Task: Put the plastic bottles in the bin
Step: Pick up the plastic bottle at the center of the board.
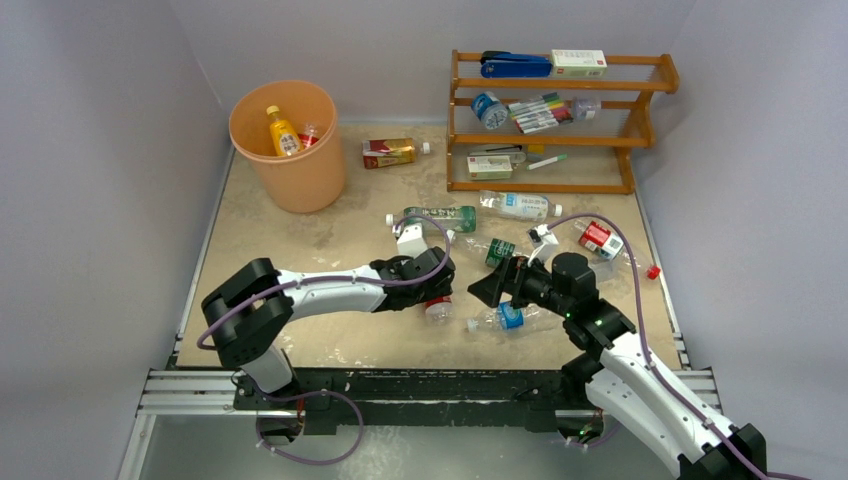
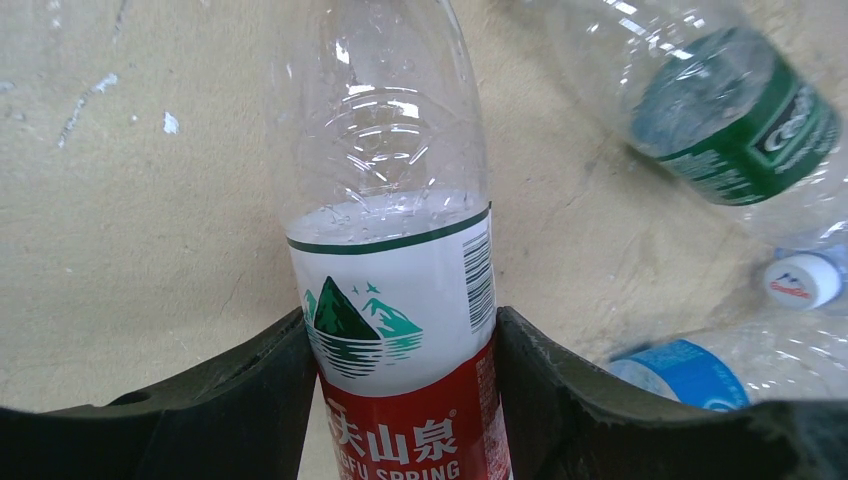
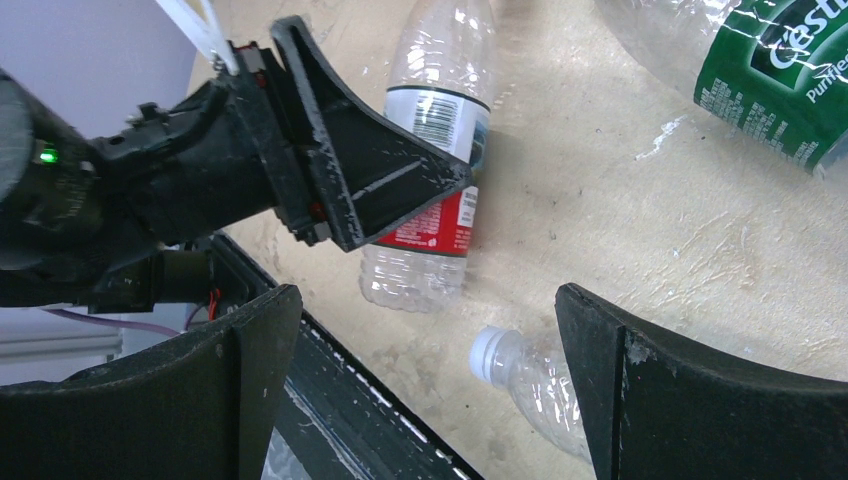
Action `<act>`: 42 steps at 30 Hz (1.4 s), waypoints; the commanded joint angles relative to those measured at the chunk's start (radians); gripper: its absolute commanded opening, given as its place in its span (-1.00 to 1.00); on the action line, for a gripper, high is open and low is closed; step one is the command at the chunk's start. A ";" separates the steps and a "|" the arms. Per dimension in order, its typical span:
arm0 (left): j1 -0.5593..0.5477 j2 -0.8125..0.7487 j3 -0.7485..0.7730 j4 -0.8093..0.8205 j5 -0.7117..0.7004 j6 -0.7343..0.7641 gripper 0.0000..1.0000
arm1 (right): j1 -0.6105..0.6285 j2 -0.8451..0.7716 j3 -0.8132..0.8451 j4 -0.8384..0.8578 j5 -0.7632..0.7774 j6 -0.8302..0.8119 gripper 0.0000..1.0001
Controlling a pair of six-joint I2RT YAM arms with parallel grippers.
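Observation:
My left gripper [image 1: 430, 295] is shut on a clear bottle with a red-and-white label [image 2: 390, 250], which lies on the table near the front; its fingers [image 2: 255, 400] press both sides of the label. The same bottle shows in the right wrist view [image 3: 435, 180]. My right gripper [image 1: 488, 285] is open and empty, hovering over the capped end of a blue-label bottle [image 3: 525, 385] [image 1: 510, 316]. A green-label bottle [image 1: 498, 250] lies just behind. The peach-orange bin [image 1: 300, 185] stands at the back left with a yellow bottle [image 1: 283, 132] inside.
More bottles lie on the table: a boxy red-and-gold one [image 1: 388, 152], a green-label one [image 1: 440, 216], a white-label one [image 1: 515, 206] and a red-label one [image 1: 600, 240]. A red cap [image 1: 652, 271] sits on the red-label one at the right. The wooden rack [image 1: 640, 125] stands at the back right.

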 commanded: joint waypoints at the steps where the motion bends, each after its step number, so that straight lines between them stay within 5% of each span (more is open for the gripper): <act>1: -0.001 -0.094 0.085 -0.057 -0.080 0.045 0.15 | -0.002 -0.020 -0.008 0.017 -0.025 0.009 1.00; 16: 0.241 -0.178 0.300 -0.220 -0.045 0.254 0.15 | -0.002 -0.074 -0.016 -0.029 -0.018 0.016 1.00; 42: 0.711 -0.023 0.830 -0.351 0.176 0.499 0.16 | -0.002 -0.121 -0.010 -0.096 -0.004 0.014 1.00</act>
